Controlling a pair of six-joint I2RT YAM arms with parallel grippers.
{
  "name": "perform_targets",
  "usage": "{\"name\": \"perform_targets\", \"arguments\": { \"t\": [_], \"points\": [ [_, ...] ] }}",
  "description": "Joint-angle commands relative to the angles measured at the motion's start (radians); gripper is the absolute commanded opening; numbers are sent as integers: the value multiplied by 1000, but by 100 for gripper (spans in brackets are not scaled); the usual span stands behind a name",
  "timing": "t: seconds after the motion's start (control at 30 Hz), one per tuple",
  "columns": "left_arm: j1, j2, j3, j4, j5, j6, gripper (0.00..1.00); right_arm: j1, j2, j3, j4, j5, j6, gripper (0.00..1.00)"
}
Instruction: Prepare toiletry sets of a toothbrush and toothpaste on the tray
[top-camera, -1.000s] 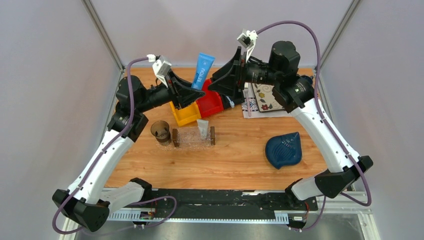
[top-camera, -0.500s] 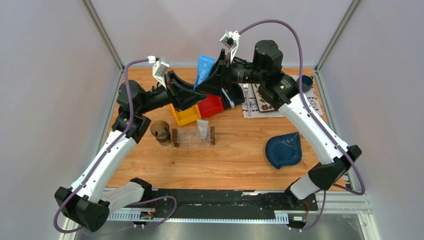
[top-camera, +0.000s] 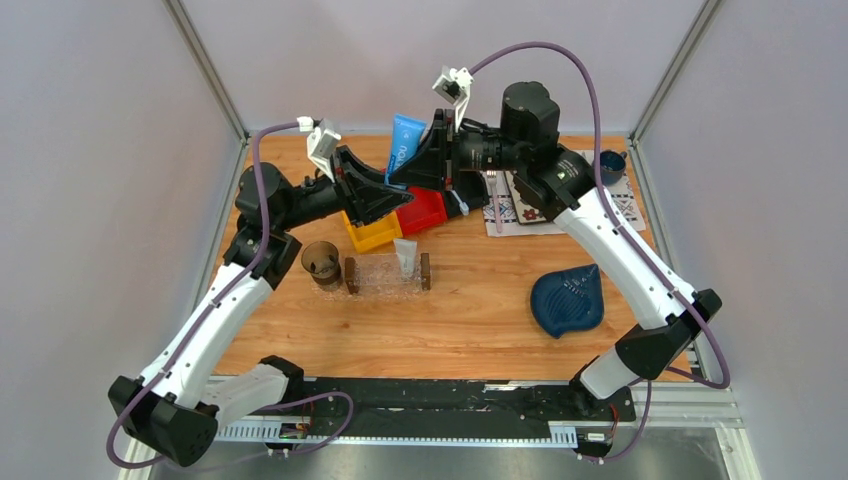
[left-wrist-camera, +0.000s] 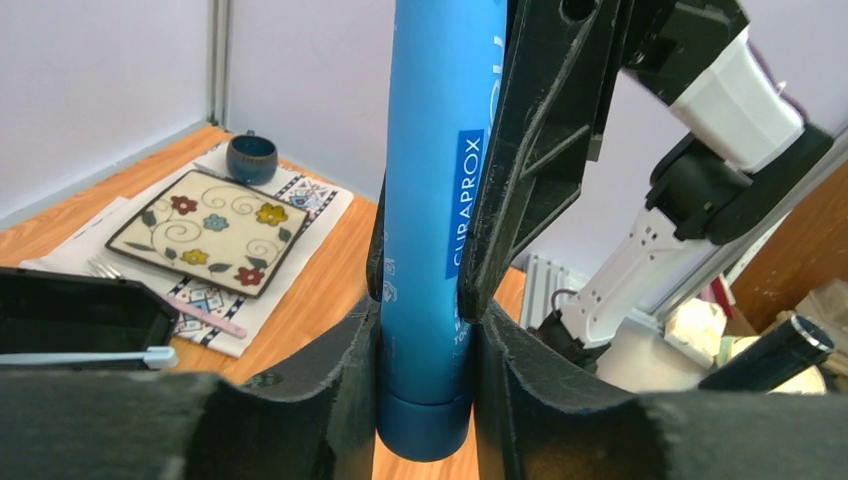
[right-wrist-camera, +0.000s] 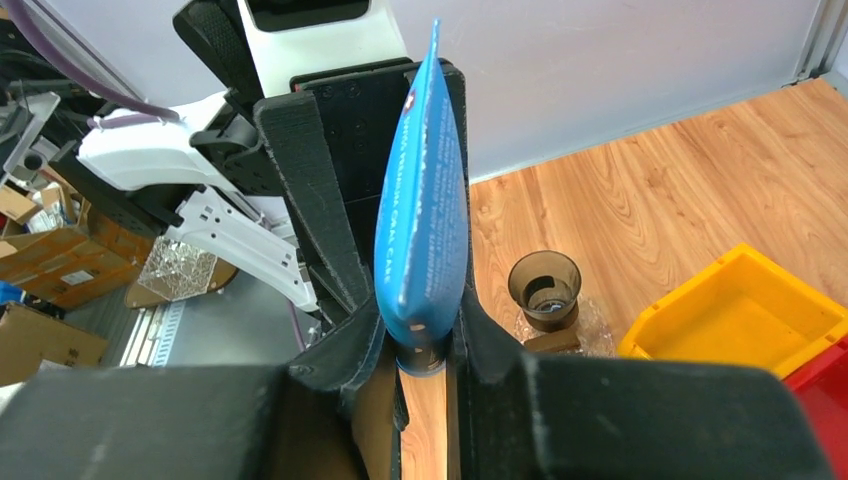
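The bright blue toothpaste tube (top-camera: 405, 145) stands upright in the air over the bins, cap end down. My left gripper (top-camera: 392, 182) is shut on its lower part (left-wrist-camera: 430, 330), just above the cap. My right gripper (top-camera: 428, 165) is shut on the same tube (right-wrist-camera: 425, 230), its fingers pressing both sides close to the left gripper's fingers (right-wrist-camera: 310, 190). A white-grey toothpaste tube (top-camera: 405, 258) stands in the clear tray (top-camera: 375, 278). The pale blue toothbrush (left-wrist-camera: 90, 357) lies in a bin behind the arms.
A yellow bin (top-camera: 368, 232) and a red bin (top-camera: 425, 212) stand behind the tray. A brown cup (top-camera: 321, 262) is at the tray's left end. A floral plate (left-wrist-camera: 205, 225), a pink-handled fork (top-camera: 497, 205) and a small blue cup (top-camera: 610, 162) lie back right. A blue leaf dish (top-camera: 568, 300) sits at the right.
My right gripper has swung left to the blue tube and closed on it. My left gripper has kept its hold on the tube, shifting only slightly.
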Motion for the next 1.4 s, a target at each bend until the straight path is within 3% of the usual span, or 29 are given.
{"name": "perform_targets", "arguments": {
  "t": [0.0, 0.07, 0.1, 0.2, 0.47, 0.6, 0.87, 1.37],
  "points": [
    [-2, -46, 12, -138, 15, 151, 44, 1, -22, 60, -18, 31, -64, 5],
    [-2, -59, 15, -224, 2, 240, 51, 1, -25, 66, -40, 40, -77, 5],
    [-2, -62, 15, -259, -2, 272, 60, -1, -30, 68, -44, 41, -83, 5],
    [-2, -85, 18, -387, -34, 438, 65, -1, -37, 74, -70, 52, -109, 4],
    [-2, -150, 112, -752, -133, 748, 68, -1, -65, 40, -214, 84, -268, 2],
    [-2, -161, 201, -856, -155, 854, 69, -1, -83, -38, -277, 71, -347, 2],
    [-2, -118, 299, -892, -83, 879, 71, 68, -122, -153, -352, 116, -515, 1],
    [-2, -64, 285, -878, 70, 894, 77, 211, -83, -181, -420, 195, -646, 0]
  ]
}}
